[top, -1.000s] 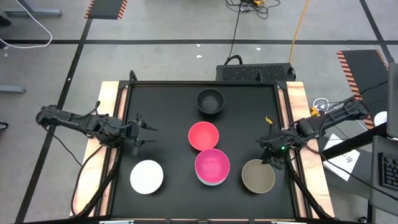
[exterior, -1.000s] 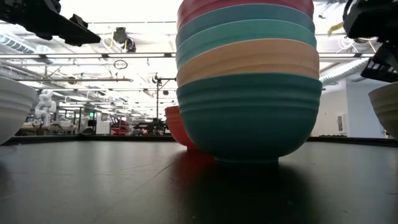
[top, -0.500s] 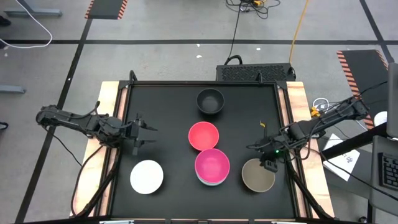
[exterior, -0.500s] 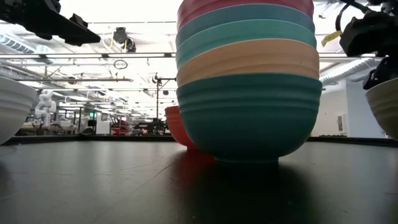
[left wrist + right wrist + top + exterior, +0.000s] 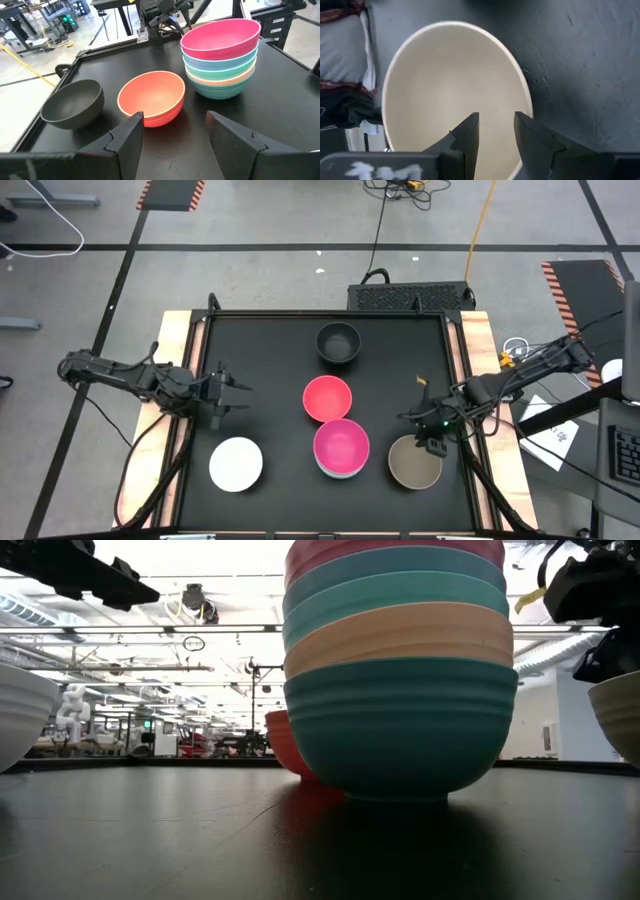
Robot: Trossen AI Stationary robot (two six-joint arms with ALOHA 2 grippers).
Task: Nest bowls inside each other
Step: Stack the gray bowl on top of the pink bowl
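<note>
The right hand (image 5: 431,442), fingers apart, hovers over the taupe bowl's (image 5: 414,464) far rim near the desk's (image 5: 270,350) right edge; open desk lies beyond.

We see smooth plastic on the taupe bowl (image 5: 455,95), its inside matt and evenly lit. The stacked bowls (image 5: 222,57) show a soft satin sheen with fine ridges round their sides; the red bowl (image 5: 152,97) looks the same. The black bowl (image 5: 75,104) is dull. The table (image 5: 260,360) top is matt black, faintly scuffed, with bare wood along 2 edges.
</note>
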